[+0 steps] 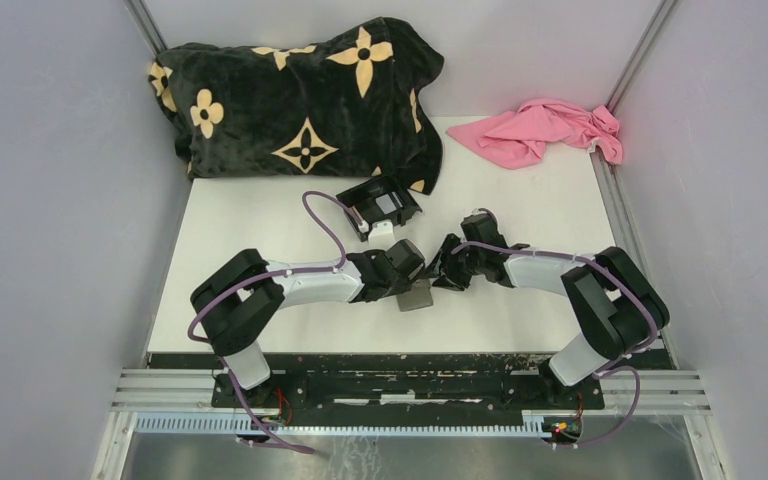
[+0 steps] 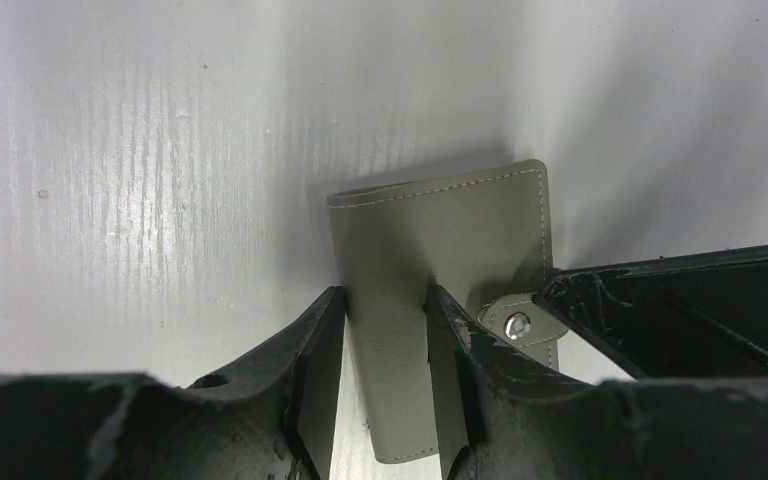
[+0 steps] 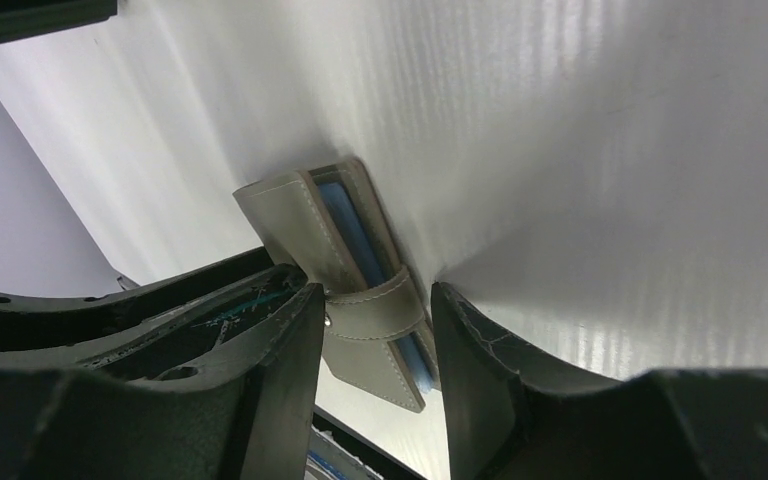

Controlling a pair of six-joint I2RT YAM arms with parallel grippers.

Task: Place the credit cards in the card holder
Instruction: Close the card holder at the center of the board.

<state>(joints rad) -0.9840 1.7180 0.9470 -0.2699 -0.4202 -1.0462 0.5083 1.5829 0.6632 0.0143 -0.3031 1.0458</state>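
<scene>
The card holder (image 1: 417, 297), a flat grey wallet, lies folded at the table's middle front. In the left wrist view my left gripper (image 2: 385, 300) is part open over the card holder (image 2: 440, 230), part of which shows between the fingers. In the right wrist view my right gripper (image 3: 375, 295) stands open around the clasp tab (image 3: 375, 310) on the card holder's (image 3: 290, 215) edge. Its left finger touches the snap and its right finger is just clear. A thin blue edge (image 3: 355, 235) shows between the leaves. A silvery credit card (image 1: 388, 203) lies in the black box.
A black plastic box (image 1: 380, 205) stands behind the grippers, with a small white piece (image 1: 380, 228) in front of it. A black flowered blanket (image 1: 300, 95) fills the back left. A pink cloth (image 1: 545, 130) lies at the back right. Grey walls close in both sides.
</scene>
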